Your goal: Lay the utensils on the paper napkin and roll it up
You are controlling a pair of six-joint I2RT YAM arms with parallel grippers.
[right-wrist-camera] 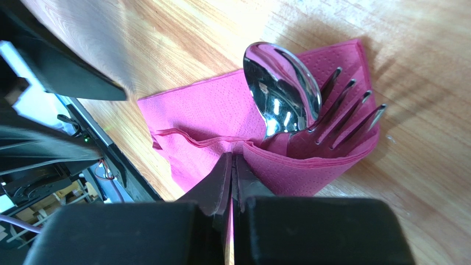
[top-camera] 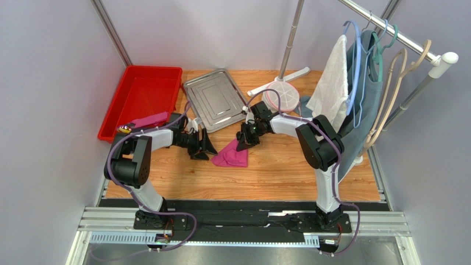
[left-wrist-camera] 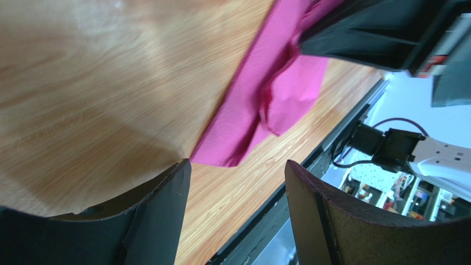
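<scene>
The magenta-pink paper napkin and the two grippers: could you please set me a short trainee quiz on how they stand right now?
1. True or false: the left gripper stands open, with nothing clamped in it.
2. Which shiny silver metal utensils lie in the fold of the magenta-pink paper napkin? A) a spoon and a fork; B) two knives; C) one spoon alone.
3. Fill in: the right gripper is shut on the ____.
Key: 1 true; 2 A; 3 napkin.
</scene>
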